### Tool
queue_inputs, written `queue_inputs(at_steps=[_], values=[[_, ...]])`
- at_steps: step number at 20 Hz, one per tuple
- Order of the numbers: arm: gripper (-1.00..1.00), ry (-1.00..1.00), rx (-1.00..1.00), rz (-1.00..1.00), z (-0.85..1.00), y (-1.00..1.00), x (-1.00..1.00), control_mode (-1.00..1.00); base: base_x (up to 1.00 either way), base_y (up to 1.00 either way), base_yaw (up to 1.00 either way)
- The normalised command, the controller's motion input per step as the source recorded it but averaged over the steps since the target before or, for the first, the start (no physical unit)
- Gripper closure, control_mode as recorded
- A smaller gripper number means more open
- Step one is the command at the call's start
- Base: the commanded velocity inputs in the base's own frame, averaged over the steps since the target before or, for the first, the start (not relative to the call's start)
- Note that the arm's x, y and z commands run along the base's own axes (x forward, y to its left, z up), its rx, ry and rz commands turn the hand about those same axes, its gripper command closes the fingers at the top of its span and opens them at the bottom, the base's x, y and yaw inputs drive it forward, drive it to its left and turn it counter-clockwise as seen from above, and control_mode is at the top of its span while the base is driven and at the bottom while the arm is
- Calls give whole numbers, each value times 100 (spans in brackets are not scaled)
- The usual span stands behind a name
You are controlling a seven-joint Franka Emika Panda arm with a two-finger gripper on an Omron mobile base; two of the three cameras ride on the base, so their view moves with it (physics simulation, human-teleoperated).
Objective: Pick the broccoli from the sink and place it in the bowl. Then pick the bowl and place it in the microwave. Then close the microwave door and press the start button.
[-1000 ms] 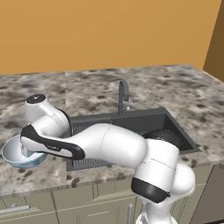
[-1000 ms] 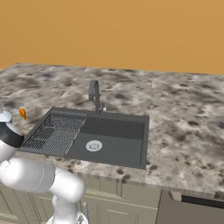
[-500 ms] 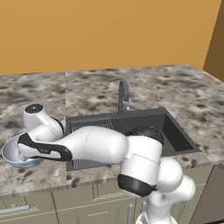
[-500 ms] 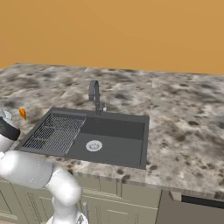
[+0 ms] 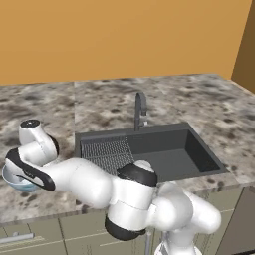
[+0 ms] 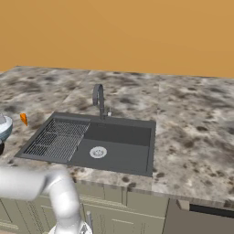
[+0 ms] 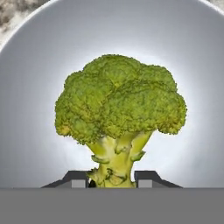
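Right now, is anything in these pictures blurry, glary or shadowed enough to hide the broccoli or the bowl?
Hand view: sharp and evenly lit, the broccoli crisp against the bowl, with a soft bright glow behind it but no harsh glare. Left base view: the arm hides most of the bowl; the sink is dark though readable. Right base view: flat light, and the bowl is cut by the left edge.

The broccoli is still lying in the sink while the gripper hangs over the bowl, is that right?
Not quite: the broccoli is not in the sink. The hand view shows it over the bowl, its stalk between the fingertips of the gripper.
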Motion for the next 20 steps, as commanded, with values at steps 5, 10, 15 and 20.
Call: queue_inputs(at_steps=[5,10,15,20], values=[[-100,3,0,0,-4,-2,0,-100,0,0,0],[-100,-4,2,0,22,-17,-44,-100,0,0,0],[-100,-1,-3,16,12,0,-93,-100,0,0,0],[-100,0,-1,21,-2,-40,-37,-100,0,0,0]])
